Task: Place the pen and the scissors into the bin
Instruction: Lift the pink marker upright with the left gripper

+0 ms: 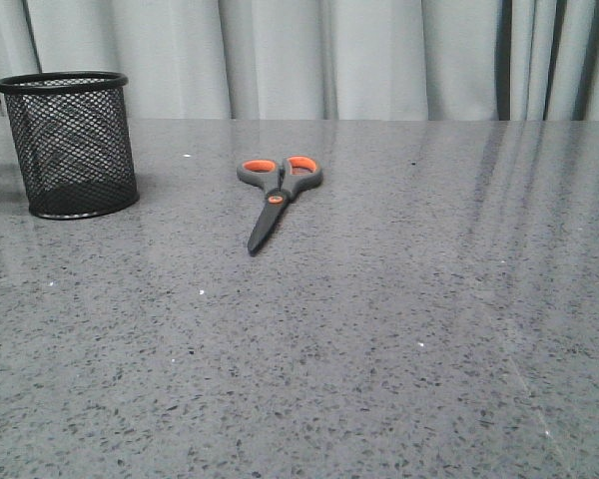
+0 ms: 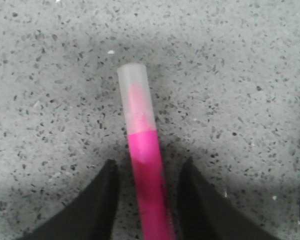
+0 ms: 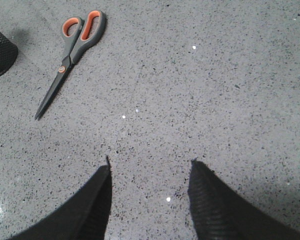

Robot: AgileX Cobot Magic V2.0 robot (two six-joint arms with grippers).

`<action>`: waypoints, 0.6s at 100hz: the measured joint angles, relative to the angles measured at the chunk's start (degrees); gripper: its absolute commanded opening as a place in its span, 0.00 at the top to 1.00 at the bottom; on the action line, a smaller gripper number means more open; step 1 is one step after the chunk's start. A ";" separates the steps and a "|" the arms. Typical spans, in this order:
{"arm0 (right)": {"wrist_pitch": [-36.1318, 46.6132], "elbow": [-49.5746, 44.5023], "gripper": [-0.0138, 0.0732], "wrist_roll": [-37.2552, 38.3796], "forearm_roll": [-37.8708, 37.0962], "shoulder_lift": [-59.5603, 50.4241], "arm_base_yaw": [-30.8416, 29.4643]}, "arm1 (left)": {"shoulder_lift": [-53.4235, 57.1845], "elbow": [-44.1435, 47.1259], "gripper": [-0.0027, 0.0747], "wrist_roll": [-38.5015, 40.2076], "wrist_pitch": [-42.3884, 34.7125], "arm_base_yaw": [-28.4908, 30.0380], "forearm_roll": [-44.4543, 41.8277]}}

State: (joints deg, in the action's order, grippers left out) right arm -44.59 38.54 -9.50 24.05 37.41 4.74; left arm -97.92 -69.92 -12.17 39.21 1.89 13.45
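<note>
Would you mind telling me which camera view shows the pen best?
The left wrist view: the pen fills the middle of the picture, lying on the table between the open fingers of the left gripper, its pale cap clear. The front and right wrist views show no pen at all.

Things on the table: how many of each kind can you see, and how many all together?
Scissors: 1
Pen: 1, seen only in the left wrist view, between the open fingers of the left gripper
Mesh cup: 1
Total: 3 things
</note>
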 measured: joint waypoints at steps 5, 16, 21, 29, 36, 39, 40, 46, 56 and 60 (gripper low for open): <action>0.00 0.00 0.47 0.00 0.00 0.00 0.00 | 0.00 0.00 0.95 0.00 -0.04 0.10 -0.04; 0.00 0.00 0.47 0.00 0.00 0.00 0.00 | 0.00 0.00 0.99 0.00 -0.04 0.14 -0.14; 0.00 0.00 0.47 0.00 0.00 0.00 0.00 | 0.00 0.00 0.99 -0.27 -0.04 0.14 -0.03; 0.00 0.00 0.47 0.00 0.00 0.00 0.00 | 0.00 0.00 0.99 -0.60 -0.04 0.14 -0.03; 0.00 0.00 0.47 0.00 0.00 0.00 0.00 | 0.60 0.00 0.99 -0.95 0.20 0.14 -0.03; 0.00 0.00 0.47 0.00 0.00 0.00 0.00 | 1.07 0.00 0.99 -0.95 0.48 0.14 -0.03; 0.00 0.00 0.47 0.00 0.00 0.00 0.00 | 1.34 0.00 0.99 -1.06 0.48 0.14 -0.03; 0.00 0.00 0.47 0.00 0.00 0.00 0.00 | 2.97 0.10 0.99 -1.18 0.48 0.14 -0.03; 0.00 0.00 0.47 0.00 0.00 0.00 0.00 | 7.07 0.10 0.99 -2.11 -0.46 0.14 -0.03; 0.00 0.00 0.47 0.00 0.00 0.00 0.00 | 8.51 0.10 0.99 -2.40 -0.68 0.14 -0.03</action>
State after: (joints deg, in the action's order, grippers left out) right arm -44.59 38.54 -9.50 24.05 37.41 4.74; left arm -89.41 -69.82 -14.57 38.53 2.03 13.42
